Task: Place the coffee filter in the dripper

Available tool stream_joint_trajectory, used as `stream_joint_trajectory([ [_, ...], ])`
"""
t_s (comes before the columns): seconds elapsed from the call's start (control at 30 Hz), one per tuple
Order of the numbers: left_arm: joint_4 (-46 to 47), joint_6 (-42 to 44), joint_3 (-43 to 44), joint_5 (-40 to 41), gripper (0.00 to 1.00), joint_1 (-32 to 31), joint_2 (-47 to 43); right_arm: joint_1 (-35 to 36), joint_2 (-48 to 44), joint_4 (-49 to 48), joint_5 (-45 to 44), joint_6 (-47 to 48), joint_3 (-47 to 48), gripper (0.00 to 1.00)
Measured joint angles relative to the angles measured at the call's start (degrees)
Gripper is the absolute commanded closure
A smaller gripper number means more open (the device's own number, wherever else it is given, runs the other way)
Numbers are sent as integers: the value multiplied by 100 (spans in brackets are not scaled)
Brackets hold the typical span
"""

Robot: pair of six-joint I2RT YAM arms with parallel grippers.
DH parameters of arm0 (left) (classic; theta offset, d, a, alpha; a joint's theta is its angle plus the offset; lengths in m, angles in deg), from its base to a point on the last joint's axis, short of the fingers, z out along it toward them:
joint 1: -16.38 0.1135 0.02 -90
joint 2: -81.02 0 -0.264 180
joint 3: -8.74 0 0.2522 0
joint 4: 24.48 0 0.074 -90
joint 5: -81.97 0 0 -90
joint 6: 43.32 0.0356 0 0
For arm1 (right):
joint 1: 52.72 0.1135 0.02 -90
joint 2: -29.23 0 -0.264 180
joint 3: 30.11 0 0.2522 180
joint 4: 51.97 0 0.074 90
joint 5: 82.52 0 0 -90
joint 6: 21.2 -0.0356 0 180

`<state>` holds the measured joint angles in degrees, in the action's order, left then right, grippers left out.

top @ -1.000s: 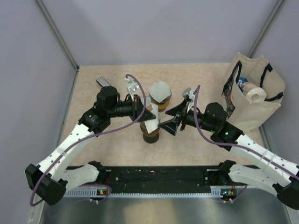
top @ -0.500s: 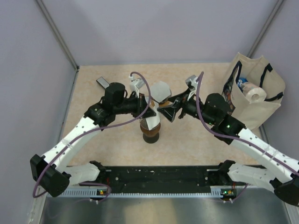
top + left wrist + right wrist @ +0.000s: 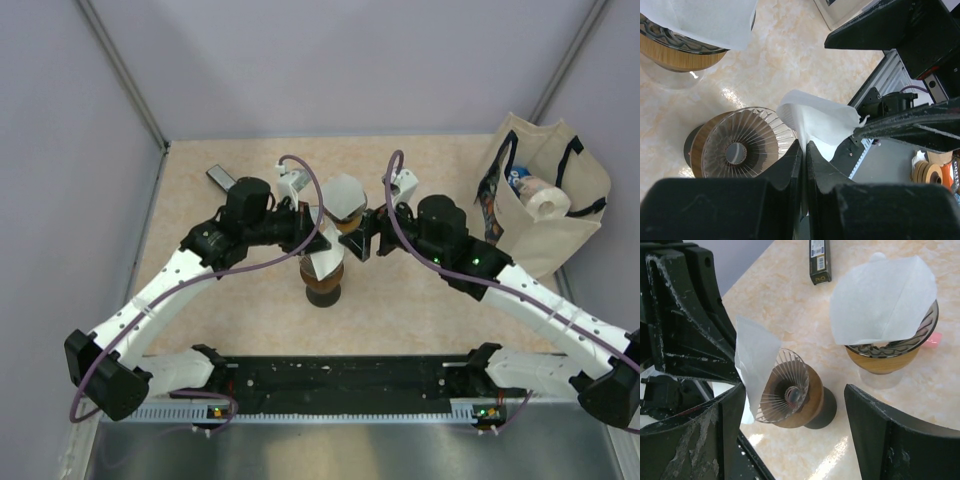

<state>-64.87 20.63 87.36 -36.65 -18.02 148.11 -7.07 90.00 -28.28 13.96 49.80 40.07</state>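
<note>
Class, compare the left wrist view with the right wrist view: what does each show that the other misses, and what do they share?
Left wrist only: the ribbed metal rail. Right wrist only: a black packet lying flat. Both: the filter pinched in the shut left gripper, the empty dripper, and a second, paper-lined dripper.

On the beige stone-patterned bench (image 3: 420, 310), a ribbed glass dripper with a wooden collar (image 3: 790, 395) stands centre. Behind it stands a second wood-collared dripper (image 3: 885, 360) with a white paper filter (image 3: 882, 300) lying on it. A cream cloth tote bag (image 3: 560, 235) sits far right, and a small dark packet (image 3: 222, 177) lies back left.
</note>
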Motion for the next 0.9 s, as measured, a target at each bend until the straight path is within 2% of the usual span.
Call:
stream_joint_trajectory([
  [0.27,-90,85,0,-2,89,0,2,0,26,177,-262,52,105,23],
  [0.53,-105,116,0,-68,89,-4,0,0,39,236,-341,103,107,34],
  [0.77,-92,114,0,-177,90,-37,0,0,232,236,-341,101,114,40],
  [0.9,-85,116,0,-181,91,-61,0,0,293,254,-391,98,114,47],
])
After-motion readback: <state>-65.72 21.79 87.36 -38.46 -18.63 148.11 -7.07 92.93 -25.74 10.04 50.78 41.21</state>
